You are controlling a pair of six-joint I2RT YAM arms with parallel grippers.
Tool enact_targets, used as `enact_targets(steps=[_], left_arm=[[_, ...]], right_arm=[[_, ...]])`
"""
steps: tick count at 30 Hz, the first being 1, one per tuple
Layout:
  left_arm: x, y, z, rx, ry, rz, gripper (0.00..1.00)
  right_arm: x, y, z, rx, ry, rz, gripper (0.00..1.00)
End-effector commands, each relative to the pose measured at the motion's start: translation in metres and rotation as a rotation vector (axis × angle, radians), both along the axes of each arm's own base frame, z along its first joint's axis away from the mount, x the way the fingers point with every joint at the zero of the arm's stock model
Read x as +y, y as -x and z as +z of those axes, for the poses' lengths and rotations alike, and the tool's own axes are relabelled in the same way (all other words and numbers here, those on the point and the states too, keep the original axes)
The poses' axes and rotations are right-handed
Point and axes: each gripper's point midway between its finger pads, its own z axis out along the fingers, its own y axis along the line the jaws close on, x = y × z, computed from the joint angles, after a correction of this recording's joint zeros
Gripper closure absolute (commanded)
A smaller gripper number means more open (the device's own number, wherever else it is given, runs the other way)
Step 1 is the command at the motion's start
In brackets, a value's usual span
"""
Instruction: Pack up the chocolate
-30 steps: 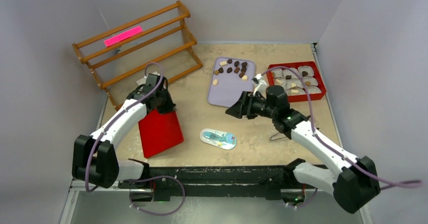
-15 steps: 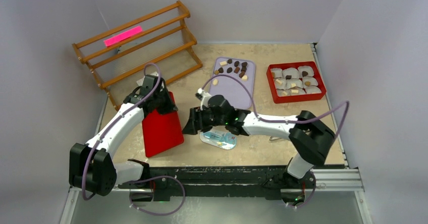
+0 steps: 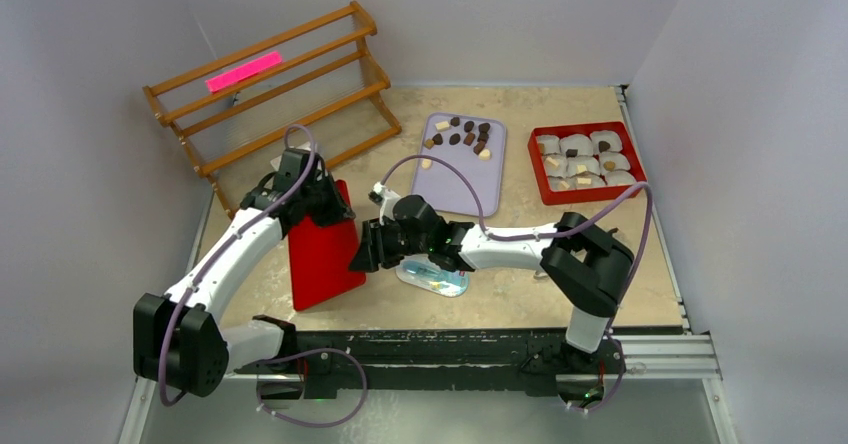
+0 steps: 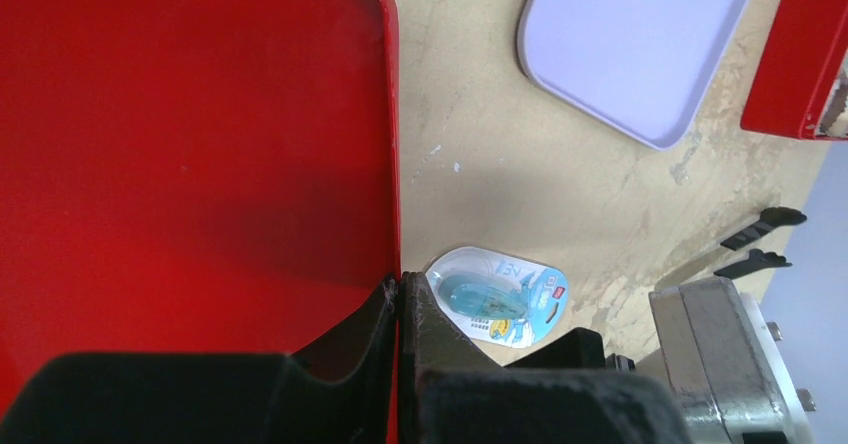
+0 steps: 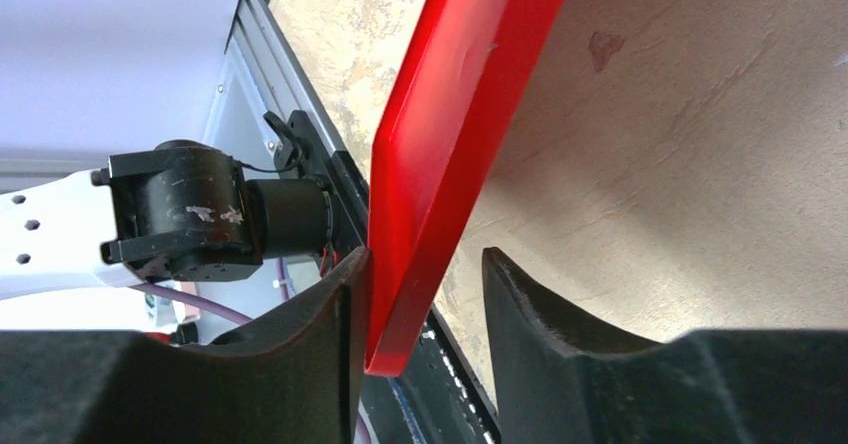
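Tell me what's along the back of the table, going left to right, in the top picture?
Wooden rack → purple tray → red box

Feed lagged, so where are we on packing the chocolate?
Done: some cups in the red box hold chocolate. In hand: left claw pinches the red lid; right claw straddles its edge, not yet shut. Left: about a dozen loose pieces on the purple tray.
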Motion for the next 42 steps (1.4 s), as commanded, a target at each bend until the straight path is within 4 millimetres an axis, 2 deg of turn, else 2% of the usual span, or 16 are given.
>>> enact_targets(steps=[1, 4, 10, 13, 15, 18, 22, 25, 31, 33, 36, 40, 42], left_arm=[[-0.009, -0.007, 0.027, -0.082, 0.066, -0.019, 1.00], [-0.010, -0.006, 0.036, -0.102, 0.075, -0.032, 1.00], [-0.012, -0.009, 0.075, -0.190, 0.086, -0.061, 1.00], [-0.013, -0.007, 0.098, -0.232, 0.094, -0.079, 0.90], [-0.012, -0.005, 0.110, -0.247, 0.092, -0.089, 0.79], [-0.010, 0.003, 0.133, -0.281, 0.085, -0.110, 0.69], [-0.020, 0.019, 0.174, -0.369, 0.125, -0.216, 0.54], [-0.025, 0.034, 0.202, -0.448, 0.151, -0.302, 0.53], [-0.020, 0.063, 0.253, -0.606, 0.141, -0.361, 0.51], [-0.017, 0.070, 0.269, -0.645, 0.150, -0.342, 0.49], [-0.015, 0.074, 0.281, -0.644, 0.199, -0.285, 0.45], [-0.012, 0.074, 0.289, -0.571, 0.285, -0.158, 0.45], [-0.014, 0.077, 0.294, -0.561, 0.349, -0.126, 0.43]], right_arm=[[0.013, -0.005, 0.035, -0.049, -0.094, 0.005, 0.60], [0.008, -0.009, 0.041, -0.086, -0.086, -0.016, 0.71], [-0.003, -0.015, 0.056, -0.160, -0.066, -0.047, 0.91], [-0.009, -0.015, 0.063, -0.196, -0.045, -0.036, 1.00], [-0.016, -0.022, 0.071, -0.274, -0.011, -0.042, 1.00], [-0.032, -0.042, 0.090, -0.440, 0.067, -0.081, 1.00], [-0.063, -0.070, 0.121, -0.677, 0.175, -0.149, 1.00], [-0.084, -0.082, 0.149, -0.867, 0.227, -0.167, 1.00], [-0.152, -0.122, 0.201, -1.392, 0.517, -0.248, 1.00], [-0.165, -0.126, 0.213, -1.552, 0.615, -0.220, 1.00], [-0.181, -0.128, 0.226, -1.690, 0.729, -0.180, 1.00], [-0.185, -0.115, 0.226, -1.936, 0.812, 0.008, 1.00], [-0.192, -0.113, 0.241, -2.055, 0.850, -0.032, 1.00]])
